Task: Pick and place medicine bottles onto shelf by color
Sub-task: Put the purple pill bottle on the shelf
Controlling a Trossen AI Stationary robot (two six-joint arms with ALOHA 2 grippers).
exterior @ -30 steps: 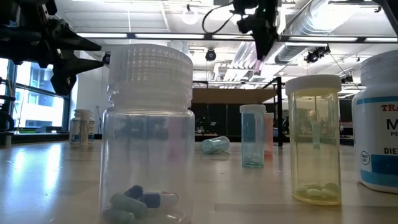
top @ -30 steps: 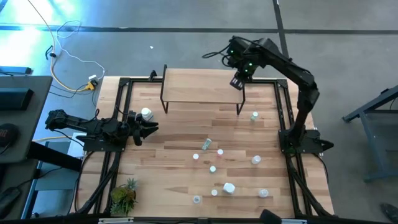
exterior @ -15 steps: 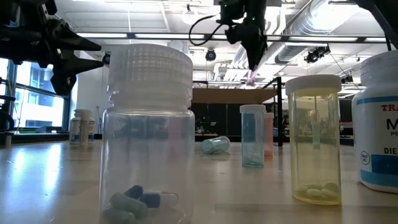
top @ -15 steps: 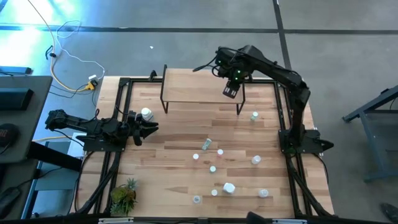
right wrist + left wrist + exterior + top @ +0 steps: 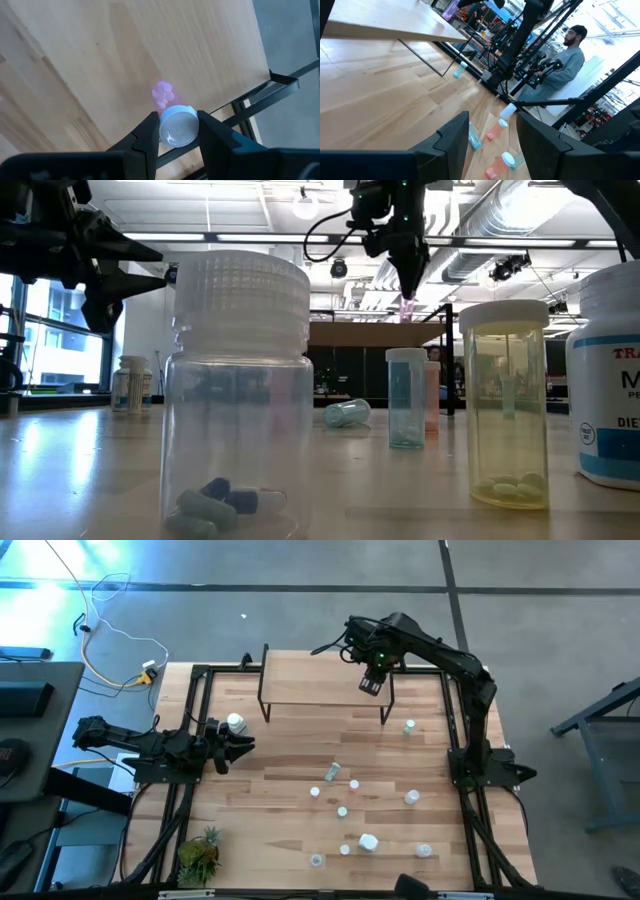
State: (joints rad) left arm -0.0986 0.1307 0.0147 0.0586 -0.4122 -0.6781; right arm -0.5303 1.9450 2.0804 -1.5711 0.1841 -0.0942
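We see the right end effector (image 5: 370, 686) hanging over the shelf (image 5: 310, 675), at about two o'clock on the surface (image 5: 280, 790) in the high view, its fingers pinched on a small pink vial (image 5: 164, 96) by the white cap (image 5: 178, 131). A second ago this arm stood slightly farther right and higher, over the shelf's right end; it has since swung inward and then nearly stopped, which we take to mean the carry is over and the vial is being lined up for setting down. The right wrist view shows the vial pointing down at bare shelf board, near the edge with the black legs, and we cannot tell whether its base touches the wood yet. The left end effector (image 5: 238, 746) waits at nine o'clock with its fingers spread and nothing between them, unchanged over the second, and a white-capped bottle (image 5: 235, 723) stands just beside it. The remaining medicine bottles (image 5: 345, 812) lie scattered from the centre toward five o'clock, one green-tinted bottle (image 5: 409, 726) apart near the shelf's right leg. We see no bottle on the shelf from above, so we judge the sorting is in its early part, and where this pink one lands will likely fix the pink spot for the others. A small potted plant (image 5: 198, 855) sits at seven o'clock.
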